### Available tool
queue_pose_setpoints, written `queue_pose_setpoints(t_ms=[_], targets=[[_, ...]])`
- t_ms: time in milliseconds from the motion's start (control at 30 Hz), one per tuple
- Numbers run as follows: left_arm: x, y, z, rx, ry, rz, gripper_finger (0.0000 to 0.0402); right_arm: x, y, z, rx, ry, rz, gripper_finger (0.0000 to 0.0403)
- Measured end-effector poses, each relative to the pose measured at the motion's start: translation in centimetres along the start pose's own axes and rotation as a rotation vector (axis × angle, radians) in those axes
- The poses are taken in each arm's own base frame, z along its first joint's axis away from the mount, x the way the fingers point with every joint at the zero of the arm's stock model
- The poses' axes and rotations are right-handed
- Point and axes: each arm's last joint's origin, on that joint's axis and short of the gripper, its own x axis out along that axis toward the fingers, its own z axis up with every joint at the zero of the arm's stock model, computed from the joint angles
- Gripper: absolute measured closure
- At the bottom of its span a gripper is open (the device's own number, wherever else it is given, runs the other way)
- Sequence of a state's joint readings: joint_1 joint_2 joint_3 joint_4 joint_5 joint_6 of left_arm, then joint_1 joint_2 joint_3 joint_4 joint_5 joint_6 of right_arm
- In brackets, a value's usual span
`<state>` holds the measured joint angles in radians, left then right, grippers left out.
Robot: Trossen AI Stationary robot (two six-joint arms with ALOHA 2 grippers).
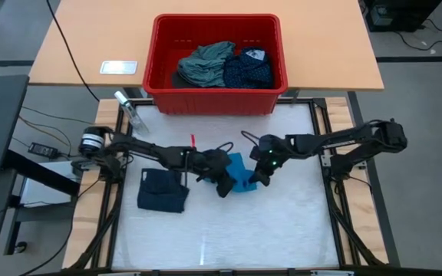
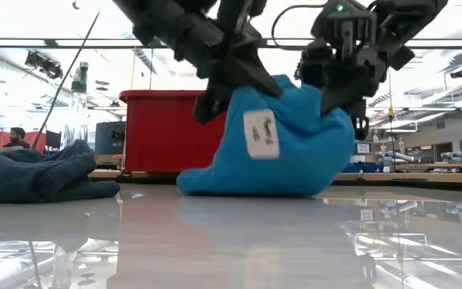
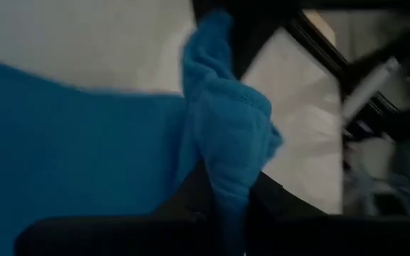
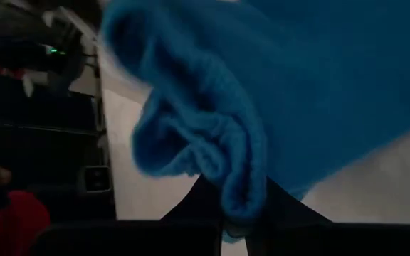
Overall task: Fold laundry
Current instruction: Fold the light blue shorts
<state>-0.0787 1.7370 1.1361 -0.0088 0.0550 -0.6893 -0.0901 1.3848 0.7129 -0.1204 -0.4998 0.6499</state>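
Low view: bright blue garment (image 2: 271, 144) fills the near middle, its lower edge resting on the worktop (image 2: 231, 241), its top corners lifted; a white label faces the camera.
Low view, grips: left pincer (image 2: 229, 80) at 11 o'clock of the cloth, right pincer (image 2: 337, 88) at 1 o'clock, each clamped together on a top corner.
High view: blue garment's long axis runs 9 to 3 o'clock between the pincers, both arms equally near; dark navy small garment (image 1: 163, 190) lies at 9 o'clock of it, and the red bin (image 1: 216, 65), holding more laundry, at 12.
Left wrist view: fingers pinch a bunched blue fold.
Right wrist view: same, on a rolled hem.
Hidden: fingertips buried in cloth; how the garment's far side lies cannot be told.
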Motion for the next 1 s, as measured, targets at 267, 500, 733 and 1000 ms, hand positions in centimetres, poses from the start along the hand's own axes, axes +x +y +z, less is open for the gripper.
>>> queue_pose_setpoints(t_ms=[267, 500, 733, 1000], targets=[[-0.4, 0.4, 0.2, -0.042, -0.072, 0.135, 0.0358, -0.9, 0.4, 0.0, -0.056, -0.122, 0.049, 0.0373], [-0.6, 1.0, -1.0, -0.209, -0.14, 0.361, 0.0358, 0.3, -2.8, 2.3, -0.061, -0.25, -0.046, 0.0373], [-0.8, 2.6, -1.6, -0.329, -0.15, 0.522, 0.0358, 2.6, -6.7, 4.1, 0.062, -0.31, -0.014, 0.0334], [0.0, 2.4, -1.2, -0.291, -0.124, 0.419, 0.0361, 1.8, -6.1, 3.8, 0.096, -0.267, 0.004, 0.0376]])
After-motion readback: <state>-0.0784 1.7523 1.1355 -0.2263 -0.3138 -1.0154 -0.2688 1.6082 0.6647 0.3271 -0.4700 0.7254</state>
